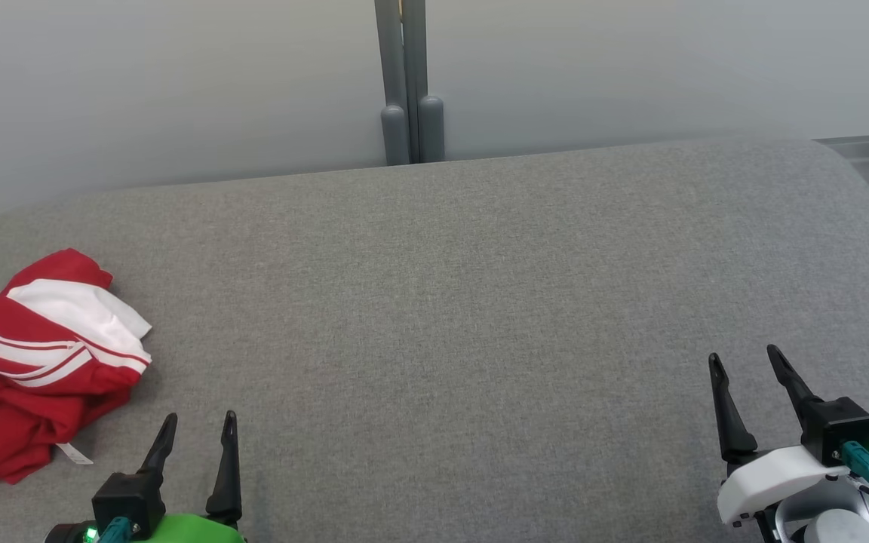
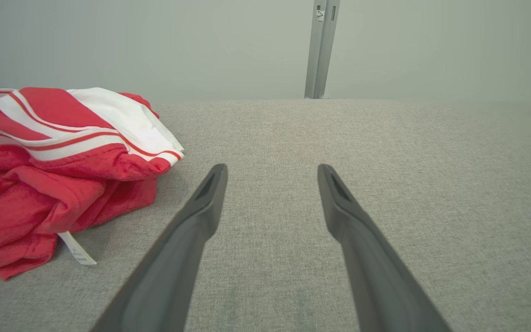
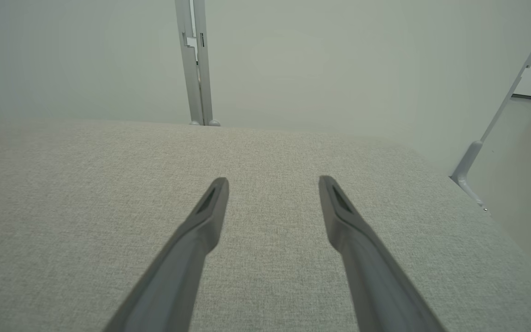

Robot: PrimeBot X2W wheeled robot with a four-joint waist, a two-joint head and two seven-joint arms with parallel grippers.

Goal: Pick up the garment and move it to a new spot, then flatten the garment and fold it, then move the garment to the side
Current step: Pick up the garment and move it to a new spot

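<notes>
Two sets of jaws stand wide and empty. The left gripper [image 1: 201, 416] hovers near the crumpled red-and-white garment [image 1: 35, 369] lying at the left edge of the grey table [image 1: 434, 302]; the right gripper [image 1: 743, 354] is well apart.

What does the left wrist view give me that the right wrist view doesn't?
Left wrist view: the crumpled red-and-white garment, white tag out, lying left of the open left gripper. Right wrist view: the open right gripper, and a slanted grey strut off to the right. Shared: grey fabric surface, grey upright post behind it.
</notes>
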